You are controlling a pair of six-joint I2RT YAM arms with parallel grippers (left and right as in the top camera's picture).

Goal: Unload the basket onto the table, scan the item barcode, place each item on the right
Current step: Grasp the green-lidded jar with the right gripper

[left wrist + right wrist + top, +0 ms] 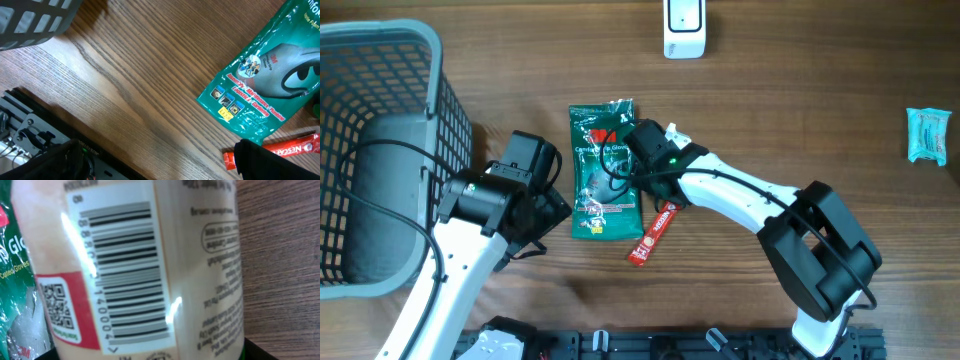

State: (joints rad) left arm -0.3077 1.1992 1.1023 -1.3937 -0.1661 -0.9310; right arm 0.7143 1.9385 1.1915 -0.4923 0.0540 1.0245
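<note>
**Beside the green packet, a bottle lies with its barcode showing**

In the middle of the table (pixel 800 90), the right gripper (pixel 640 148) is down at the middle of the green packet's right edge. Its wrist camera is filled by a pale bottle (pixel 200 270) lying on its side on the wood, right against the packet's edge. The barcode (pixel 125 275) faces straight up at the lens. That facing is handy: however the bottle is taken, the printed bars look free to be shown. From above, the bottle is almost wholly hidden under the arm. Whether the right jaws are spread around it or already pinching it, I cannot tell. Neither finger shows clearly in the close view, and the overhead view hides them.

The left gripper (pixel 552 200) hovers well above the table off the packet's left side, its jaws spread wide with only bare wood between them. It seems parked there so as not to crowd the other arm. A red stick sachet (pixel 653 233) lies just beside the packet's lower right corner. A blue packet (pixel 927 135) sits well apart at the right edge, and the basket (pixel 380 60) stands at far left.

The white device (pixel 683 28) at the top edge is probably the scanner. If so, the pick-up is the step in hand. Carrying the bottle up and turning the bars toward that device is yet to be done.
</note>
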